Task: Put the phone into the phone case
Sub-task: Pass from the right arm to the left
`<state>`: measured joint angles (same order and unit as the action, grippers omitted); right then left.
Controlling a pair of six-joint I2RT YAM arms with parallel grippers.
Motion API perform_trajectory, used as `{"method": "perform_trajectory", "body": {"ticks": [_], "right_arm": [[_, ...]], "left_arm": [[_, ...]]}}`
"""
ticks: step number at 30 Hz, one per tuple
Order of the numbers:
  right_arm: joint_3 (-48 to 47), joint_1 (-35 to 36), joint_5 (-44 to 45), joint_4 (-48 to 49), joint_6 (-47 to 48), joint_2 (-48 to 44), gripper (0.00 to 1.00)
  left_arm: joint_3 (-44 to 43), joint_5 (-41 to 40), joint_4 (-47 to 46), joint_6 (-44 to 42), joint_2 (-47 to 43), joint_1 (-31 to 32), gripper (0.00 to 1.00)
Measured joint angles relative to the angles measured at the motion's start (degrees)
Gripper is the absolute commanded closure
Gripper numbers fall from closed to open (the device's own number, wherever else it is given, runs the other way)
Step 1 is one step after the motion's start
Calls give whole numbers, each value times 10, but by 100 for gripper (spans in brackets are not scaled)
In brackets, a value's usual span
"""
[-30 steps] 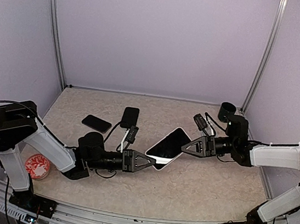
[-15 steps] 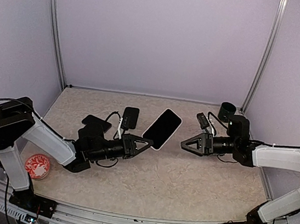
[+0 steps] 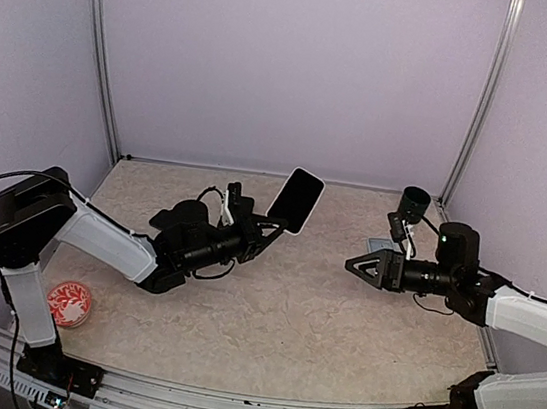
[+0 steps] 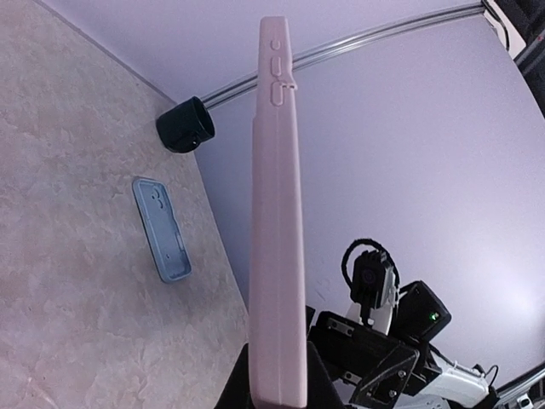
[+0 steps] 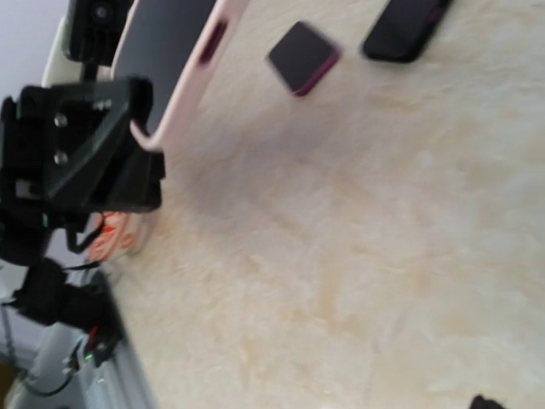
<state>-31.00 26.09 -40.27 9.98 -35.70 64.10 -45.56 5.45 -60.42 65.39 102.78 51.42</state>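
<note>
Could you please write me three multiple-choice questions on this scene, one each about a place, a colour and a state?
1. Where is the case? A) in the left hand B) flat on the table C) in the dish
2. What colour is the dish? A) red and white B) blue C) green
3. The phone is: A) lying on the table B) gripped by both hands C) held up by the left hand
Answers: B, the left wrist view shows it lying on bare table; A, a red pattern on white; C, only the left hand clamps its lower end, clear of the table.
</note>
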Motion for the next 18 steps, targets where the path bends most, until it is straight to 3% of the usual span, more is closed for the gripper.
{"method": "perform_trajectory", "body": {"ticks": [18], "right_arm": [[57,0,136,-78,-21,-162,0]], "left_arm": [[-214,-78,111,162,185,-1,100]]}}
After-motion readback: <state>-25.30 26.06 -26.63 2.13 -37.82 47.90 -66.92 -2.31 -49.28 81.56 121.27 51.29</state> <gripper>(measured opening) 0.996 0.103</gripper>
